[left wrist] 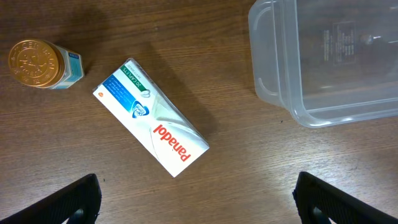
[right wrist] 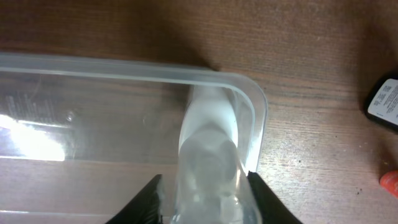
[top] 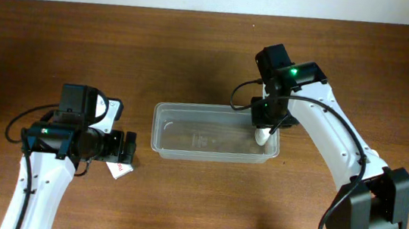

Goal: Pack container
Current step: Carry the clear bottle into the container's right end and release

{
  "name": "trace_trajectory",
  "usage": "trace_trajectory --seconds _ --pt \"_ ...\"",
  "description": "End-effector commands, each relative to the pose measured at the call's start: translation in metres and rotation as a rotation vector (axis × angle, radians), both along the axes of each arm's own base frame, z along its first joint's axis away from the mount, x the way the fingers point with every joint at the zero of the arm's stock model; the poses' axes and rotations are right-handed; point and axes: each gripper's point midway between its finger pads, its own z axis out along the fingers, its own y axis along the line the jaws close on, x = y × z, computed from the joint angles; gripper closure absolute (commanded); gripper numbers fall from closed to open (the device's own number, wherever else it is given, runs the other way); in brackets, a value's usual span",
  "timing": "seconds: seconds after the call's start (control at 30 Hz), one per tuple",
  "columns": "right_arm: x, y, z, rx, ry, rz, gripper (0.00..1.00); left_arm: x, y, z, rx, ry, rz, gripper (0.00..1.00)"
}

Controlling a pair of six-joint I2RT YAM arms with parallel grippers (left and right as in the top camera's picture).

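Note:
The clear plastic container [top: 187, 135] lies lengthwise at the table's middle. My right gripper [top: 264, 125] is over its right end, opening around a translucent white bottle [top: 263, 137] that points down inside the tub. In the right wrist view the bottle [right wrist: 208, 143] sits between the fingers [right wrist: 208, 202], next to the container's rounded corner [right wrist: 252, 93]. My left gripper [top: 129, 151] is open and empty, left of the container, above a white Panadol box [left wrist: 152, 124]. The container's corner [left wrist: 273, 93] shows in the left wrist view.
A small bottle with a gold cap [left wrist: 36, 62] stands left of the Panadol box. The Panadol box also shows in the overhead view [top: 119, 169]. A dark labelled object [right wrist: 385, 102] and a red item [right wrist: 390, 182] lie right of the container.

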Motion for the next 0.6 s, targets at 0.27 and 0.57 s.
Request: trace_trajectory --seconds 0.27,0.57 --pt "-0.006 -0.006 0.072 0.038 -0.193 0.017 0.5 0.004 -0.002 0.005 -0.021 -0.015 0.007 0.01" --pt "-0.005 -0.118 0.143 0.032 -0.416 -0.319 0.25 0.004 -0.003 0.005 -0.021 -0.014 0.007 0.01"
